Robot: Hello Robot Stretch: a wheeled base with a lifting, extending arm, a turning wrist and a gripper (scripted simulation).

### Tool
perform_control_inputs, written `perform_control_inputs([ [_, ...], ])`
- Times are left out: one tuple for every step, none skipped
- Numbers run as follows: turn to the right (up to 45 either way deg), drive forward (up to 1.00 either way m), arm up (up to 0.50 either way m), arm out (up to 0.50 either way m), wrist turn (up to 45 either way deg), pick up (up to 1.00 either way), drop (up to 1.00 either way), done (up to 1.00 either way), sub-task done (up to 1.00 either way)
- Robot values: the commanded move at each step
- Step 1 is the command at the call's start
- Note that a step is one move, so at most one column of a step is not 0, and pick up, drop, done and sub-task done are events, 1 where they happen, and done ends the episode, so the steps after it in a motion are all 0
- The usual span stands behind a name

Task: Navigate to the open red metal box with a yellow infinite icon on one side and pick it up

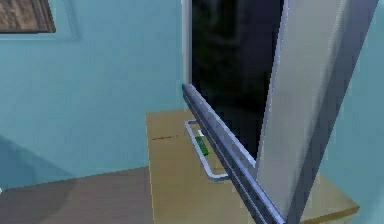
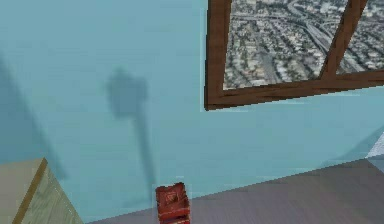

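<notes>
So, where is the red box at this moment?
The red box is at the arm side view's bottom edge, near the middle, by the teal wall, right of the tan furniture and below the window.

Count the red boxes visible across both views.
1. The red box stands on the floor near the blue wall, at the arm side view's bottom edge, just left of the middle. More could be hidden behind the dark panel in the forward view.

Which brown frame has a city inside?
The big window in the arm side view: houses and streets show through it. The small frame at the forward view's top left holds a brownish picture.
</notes>
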Motion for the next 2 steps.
perform_control_inputs([
  [0.0, 0.0, 0.1, 0.0, 0.0, 0.0, 0.0, 0.0, 0.0],
  [0.0, 0.0, 0.0, 0.0, 0.0, 0.0, 0.0, 1.0, 0.0],
])
